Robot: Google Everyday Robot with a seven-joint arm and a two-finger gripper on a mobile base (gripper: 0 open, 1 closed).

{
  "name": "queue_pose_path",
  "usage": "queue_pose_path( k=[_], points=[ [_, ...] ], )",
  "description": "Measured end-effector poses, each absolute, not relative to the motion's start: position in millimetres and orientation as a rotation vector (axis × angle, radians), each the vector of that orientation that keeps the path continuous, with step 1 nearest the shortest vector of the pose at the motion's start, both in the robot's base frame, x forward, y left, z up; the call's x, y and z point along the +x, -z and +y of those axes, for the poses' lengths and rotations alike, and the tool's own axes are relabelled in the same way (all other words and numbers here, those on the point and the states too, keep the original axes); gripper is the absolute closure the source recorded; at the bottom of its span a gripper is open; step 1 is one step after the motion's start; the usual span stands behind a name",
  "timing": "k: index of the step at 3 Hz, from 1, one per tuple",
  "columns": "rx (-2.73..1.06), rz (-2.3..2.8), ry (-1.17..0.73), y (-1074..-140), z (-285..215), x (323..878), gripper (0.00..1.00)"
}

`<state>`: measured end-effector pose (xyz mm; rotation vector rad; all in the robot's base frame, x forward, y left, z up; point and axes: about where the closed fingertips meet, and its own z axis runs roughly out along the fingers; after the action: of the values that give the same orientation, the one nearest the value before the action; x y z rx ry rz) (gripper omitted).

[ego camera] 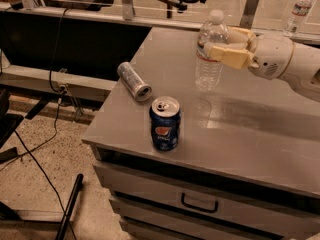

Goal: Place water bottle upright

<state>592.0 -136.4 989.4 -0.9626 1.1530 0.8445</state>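
The water bottle point(210, 54) is clear ribbed plastic with a white cap and a white label with a red band. It is held upright over the grey cabinet top point(250, 129), its base a little above the surface. My gripper point(224, 46) reaches in from the right, its cream fingers point(230, 56) closed around the bottle's upper body.
A blue Pepsi can point(164, 123) stands upright near the front edge. A silver can point(134, 81) lies on its side near the left edge. A second, smaller-looking bottle point(298, 10) stands far back right. Drawers are below the top; cables and floor lie to the left.
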Motion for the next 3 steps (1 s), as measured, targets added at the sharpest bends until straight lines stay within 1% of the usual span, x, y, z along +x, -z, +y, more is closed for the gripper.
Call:
queue_pose_path(
  k=[1, 2, 3],
  points=[
    [-0.981, 1.152, -0.840, -980.8, -135.5, 591.0, 0.62],
    [-0.967, 1.161, -0.853, -966.7, -140.3, 588.8, 0.31],
    [-0.939, 1.158, -0.866, -958.5, -145.3, 587.1, 0.07]
  ],
)
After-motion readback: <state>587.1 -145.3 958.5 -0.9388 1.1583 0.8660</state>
